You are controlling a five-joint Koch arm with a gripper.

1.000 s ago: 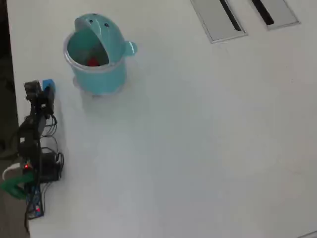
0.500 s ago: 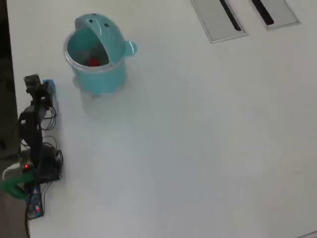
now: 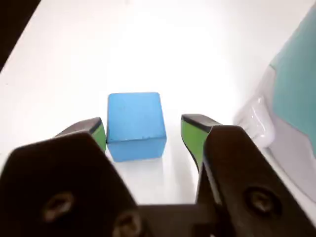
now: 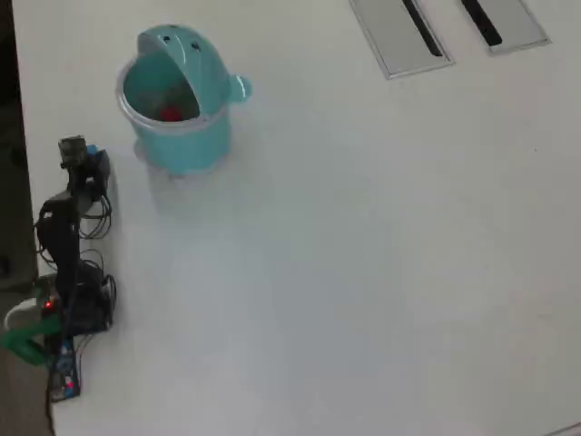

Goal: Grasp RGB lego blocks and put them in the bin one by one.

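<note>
In the wrist view the jaws (image 3: 143,132) stand apart, released, with 2 green-padded fingertips (image 3: 192,134) either side of the blue block (image 3: 135,124). The block sits on the white surface (image 3: 148,44) between the tips, a thin gap showing on its left side and a wider one on its right, so neither pad is seen touching it. Its top face is up and square to the camera, its front face in shadow. At 3 o'clock in this view the teal wall of the bin (image 3: 296,94) rises with its clear base ring beneath it, near the right fingertip but apart from it.

In the overhead view the arm (image 4: 64,245) lies along the left edge of the surface (image 4: 363,254), its base at about 8 o'clock and its wrist reaching up toward 10 o'clock. The jaws (image 4: 91,162) are too small here to read, and only a sliver of blue shows by them. The bin (image 4: 177,100) stands at about 11 o'clock, just up and right of the wrist, its domed lid tipped back with 2 dark dots on it and a small knob on its right side. Inside the open bin lies the red block (image 4: 170,113). At 1 o'clock, 2 grey slotted plates (image 4: 399,36) are set into the surface.
</note>
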